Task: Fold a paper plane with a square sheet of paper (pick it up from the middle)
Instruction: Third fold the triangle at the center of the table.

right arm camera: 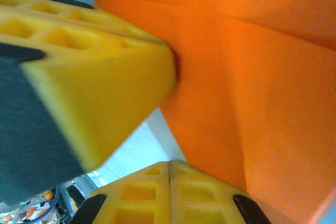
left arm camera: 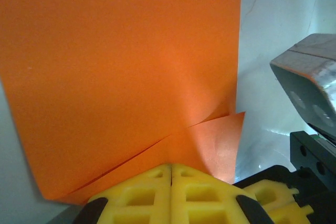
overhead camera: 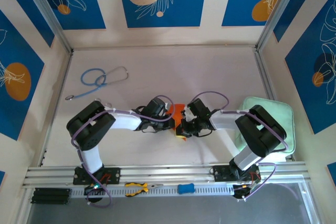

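Meeting at the middle of the table (overhead camera: 210,72), both grippers pinch the orange sheet of paper (overhead camera: 178,113) between them. The left gripper (left arm camera: 170,195) has its yellow fingers pressed together on the sheet's near edge, where a folded flap overlaps the main panel. The right gripper (right arm camera: 169,192) is likewise clamped on the sheet, which rises creased above its fingertips.

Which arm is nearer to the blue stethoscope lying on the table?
Left. The left arm bends just on the near side of the stethoscope, on the same side of the table. The right arm stands on the opposite side, over the green tray.
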Robot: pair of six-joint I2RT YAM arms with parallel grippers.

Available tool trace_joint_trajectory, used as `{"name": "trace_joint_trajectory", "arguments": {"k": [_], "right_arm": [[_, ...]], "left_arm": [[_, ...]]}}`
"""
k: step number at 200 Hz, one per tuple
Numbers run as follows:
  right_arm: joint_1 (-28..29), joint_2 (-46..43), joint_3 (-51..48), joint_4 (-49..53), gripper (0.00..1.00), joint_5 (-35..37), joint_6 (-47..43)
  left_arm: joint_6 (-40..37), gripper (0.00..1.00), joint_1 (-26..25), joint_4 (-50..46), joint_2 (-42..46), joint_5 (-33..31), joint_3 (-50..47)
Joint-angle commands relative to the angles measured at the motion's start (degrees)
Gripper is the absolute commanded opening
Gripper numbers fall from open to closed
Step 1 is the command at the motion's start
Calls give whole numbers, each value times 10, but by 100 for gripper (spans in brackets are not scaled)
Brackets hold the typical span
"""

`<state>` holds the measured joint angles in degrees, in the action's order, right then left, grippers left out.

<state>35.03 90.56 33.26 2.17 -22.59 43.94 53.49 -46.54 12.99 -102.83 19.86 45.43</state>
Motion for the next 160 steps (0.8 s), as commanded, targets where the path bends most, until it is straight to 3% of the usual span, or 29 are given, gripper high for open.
{"name": "trace_joint_trajectory", "arguments": {"k": [1,63,98,160], "right_arm": [[-9,-13,-27,9,5,-8,-6],[-44,-78,-108,-26,6,-39,17],[-42,-106,-83,-13,6,-40,17],[-23,-10,-15,-28,6,-15,18]], "left_arm": [[-12,0,12,-58,-6,-26,-11],[-11,0,20,-50,-10,-25,-23],[-13,0,22,-51,-9,-22,-20],[-12,0,21,-45,-10,-19,-21]]}}
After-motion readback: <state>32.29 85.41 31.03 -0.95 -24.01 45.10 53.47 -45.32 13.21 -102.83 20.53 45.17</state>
